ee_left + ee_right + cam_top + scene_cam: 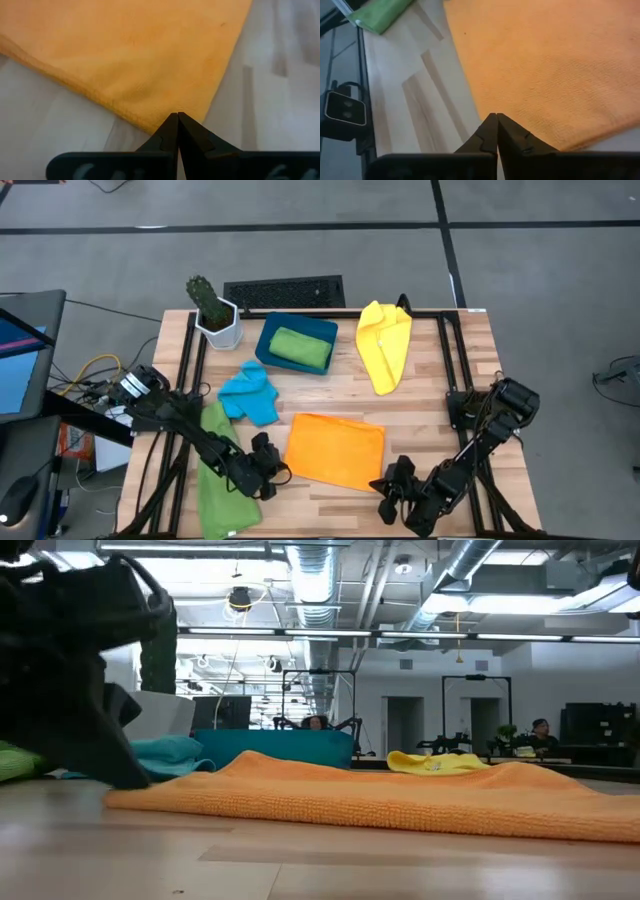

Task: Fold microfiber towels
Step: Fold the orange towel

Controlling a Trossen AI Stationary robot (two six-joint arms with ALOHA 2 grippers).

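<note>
Both end effectors, left (272,472) and right (392,485), together beside the unlabelled orange towel (336,450).

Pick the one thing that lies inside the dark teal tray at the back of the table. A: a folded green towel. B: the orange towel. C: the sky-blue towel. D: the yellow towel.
A: in the high view a folded green towel lies inside the teal tray, while the yellow towel, sky-blue towel and orange towel all lie on the bare wood.
</note>
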